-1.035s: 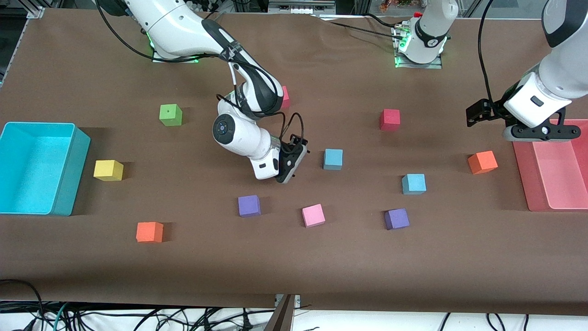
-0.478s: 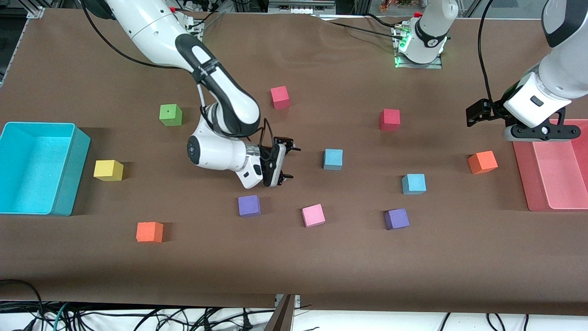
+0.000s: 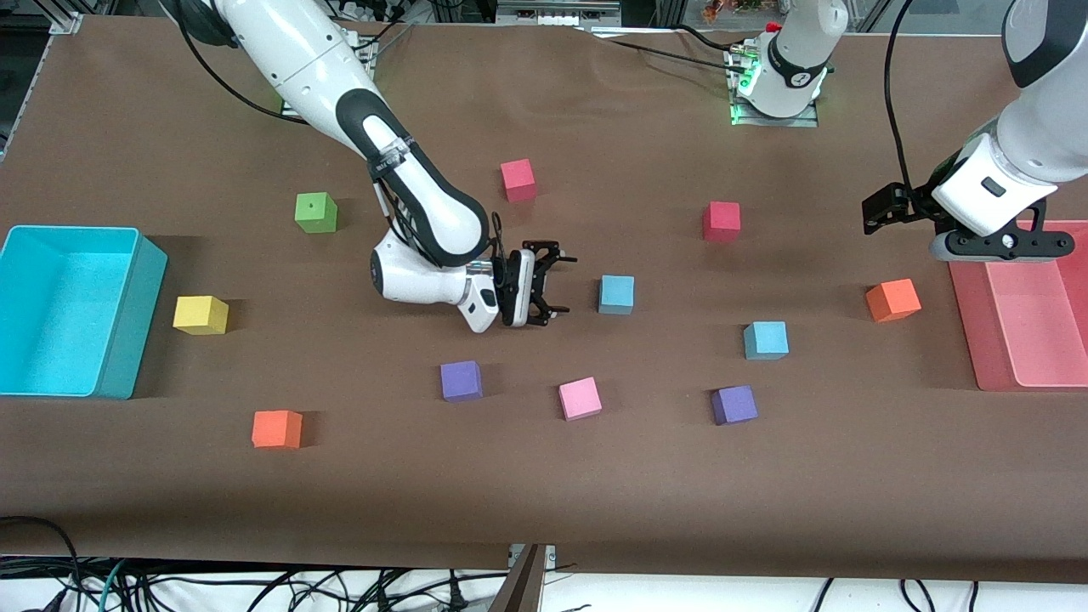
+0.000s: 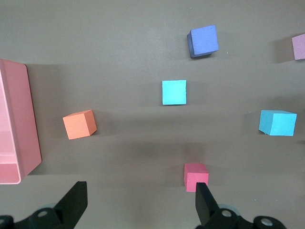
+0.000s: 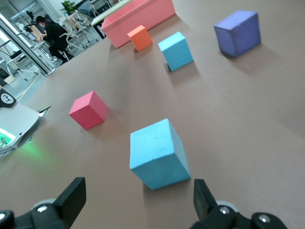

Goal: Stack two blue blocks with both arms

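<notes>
Two blue blocks apart on bench (image 3: pixel 850 476): nearer block (image 3: pixel 766 340), farther block (image 3: pixel 616 294). Right hand (image 3: pixel 551 287) wide, empty, tilted sideways beside farther block (risk: shoving it). Left hand (image 3: pixel 901 208) wide, waiting by pink tray (image 3: pixel 969 323).

- Table (image 3: pixel 170 127): brown cover, full width.
- Floor strip (image 3: pixel 255 586): white, tangled black cables.
- Frame rail (image 3: pixel 34 42): aluminium, at table corner.
- Room past the table: desks, seated person (image 5: pixel 52 36), bright windows.

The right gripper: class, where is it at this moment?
In the front view, the right gripper hangs low, jaws open, beside the nearer-centre light sky-blue foam cube, toward the right arm's end.
</notes>
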`<state>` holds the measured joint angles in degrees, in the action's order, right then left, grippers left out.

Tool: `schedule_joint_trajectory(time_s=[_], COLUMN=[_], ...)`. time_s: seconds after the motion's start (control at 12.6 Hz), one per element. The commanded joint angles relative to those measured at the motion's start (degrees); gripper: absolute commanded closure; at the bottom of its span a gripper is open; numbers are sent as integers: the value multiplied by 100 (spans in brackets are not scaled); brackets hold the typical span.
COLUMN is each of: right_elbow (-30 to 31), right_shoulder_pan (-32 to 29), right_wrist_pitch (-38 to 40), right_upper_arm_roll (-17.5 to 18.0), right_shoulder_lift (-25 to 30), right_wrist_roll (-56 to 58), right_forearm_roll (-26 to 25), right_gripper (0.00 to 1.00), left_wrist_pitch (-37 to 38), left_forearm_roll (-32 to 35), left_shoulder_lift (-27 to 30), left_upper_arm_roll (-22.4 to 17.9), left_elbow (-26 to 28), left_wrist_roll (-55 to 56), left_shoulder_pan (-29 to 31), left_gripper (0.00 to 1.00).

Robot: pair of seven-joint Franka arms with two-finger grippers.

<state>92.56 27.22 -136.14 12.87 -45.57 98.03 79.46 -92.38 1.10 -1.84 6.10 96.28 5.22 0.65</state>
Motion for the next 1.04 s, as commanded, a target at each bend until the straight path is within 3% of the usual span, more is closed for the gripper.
schedule_joint_trajectory(time_s=[0.0,0.16,0.4,0.96], right_elbow=[8,-10,-97,-711], right_shoulder_pan=[178,301,380,863], right_wrist_pitch=[-36,-27,-245,-1335], right_upper_arm_roll=[-144,-276,-294,-294], right_shoulder_lift=[-118,-232,-320,-601], right_wrist_roll=[995,1472,1377,1377], right_forearm_roll=[561,921,975,966], right_gripper=[1,0,1,1], left_wrist_pitch=[71,10,-428,-2617], left_forearm_roll=[-171,-171,-180,-215], left_shoulder_lift=[-79,-324,-501,-1133], left_upper_arm_roll=[-12,-12,-12,-12], left_elbow=[-92,-74,154,1156], left_wrist_roll=[-127,-109,-109,294], left_shoulder_pan=[14,6,32,15], left_gripper=[0,0,0,0])
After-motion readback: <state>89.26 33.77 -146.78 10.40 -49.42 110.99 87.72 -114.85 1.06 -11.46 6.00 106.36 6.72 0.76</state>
